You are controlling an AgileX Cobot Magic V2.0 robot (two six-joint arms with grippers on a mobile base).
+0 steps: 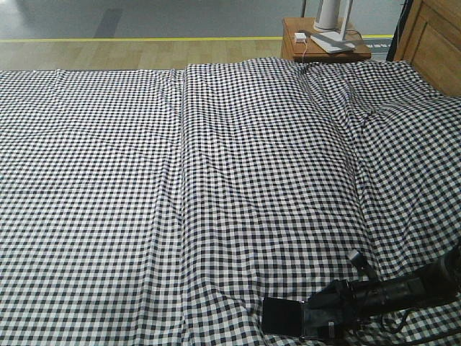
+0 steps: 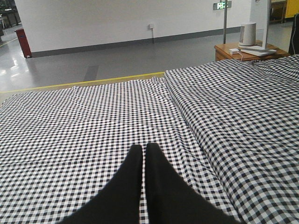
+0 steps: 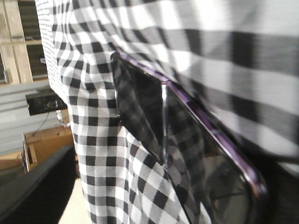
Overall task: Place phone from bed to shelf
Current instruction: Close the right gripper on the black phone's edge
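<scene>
The phone (image 1: 282, 316), a glossy black slab, lies on the gingham bed (image 1: 216, 180) near its front right edge. Up close, the phone (image 3: 187, 154) shows a crease across its middle and a purple edge, and it mirrors the checks. My right gripper (image 1: 311, 321) is at the phone, open; the phone lies just left of its dark fingers. My left gripper (image 2: 144, 147) hovers shut and empty over the sheet (image 2: 93, 130). Pale boards (image 3: 11, 42) at the far left of the right wrist view look like the shelf.
A reddish-brown bedside table (image 1: 324, 43) with a white device and cable stands past the bed's far right corner. A wooden headboard (image 1: 432, 36) rises at the right. A yellow floor line (image 1: 108, 39) runs beyond the bed. Ridges wrinkle the sheet.
</scene>
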